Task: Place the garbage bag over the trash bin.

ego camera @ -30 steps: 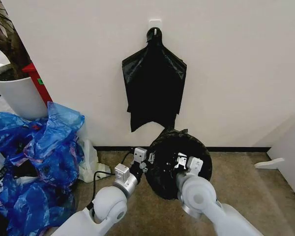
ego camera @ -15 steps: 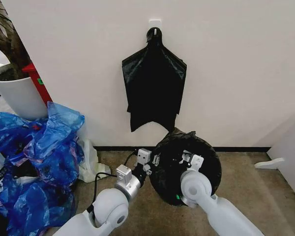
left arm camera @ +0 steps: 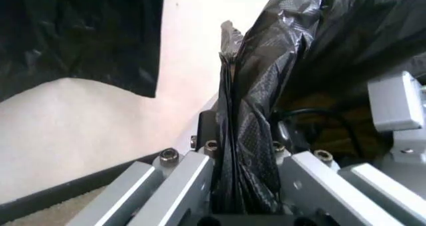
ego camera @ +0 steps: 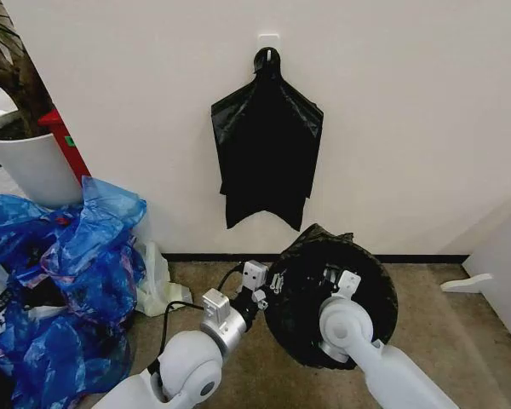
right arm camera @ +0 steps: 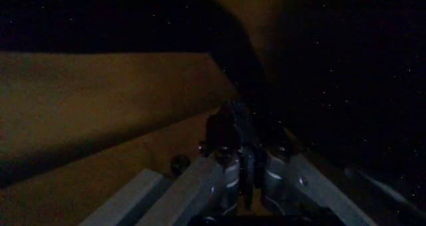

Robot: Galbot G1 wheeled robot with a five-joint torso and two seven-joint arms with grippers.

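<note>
Garbage bag (ego camera: 358,281) held up off floor (ego camera: 468,341) at 6 o'clock below hanging black bundle (ego camera: 266,153). Left end effector (ego camera: 269,288) pinching bag rim at 9 o'clock; right end effector (ego camera: 336,277) pinching film inside bag mouth.

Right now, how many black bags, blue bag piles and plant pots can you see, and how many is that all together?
Black bags: 2, the garbage bag held open between the left gripper and the right gripper, and the black bundle hanging on the wall.
Blue bag piles: 1, the blue bags heaped together.
Plant pots: 1, the white plant pot.
Total: 4.
</note>
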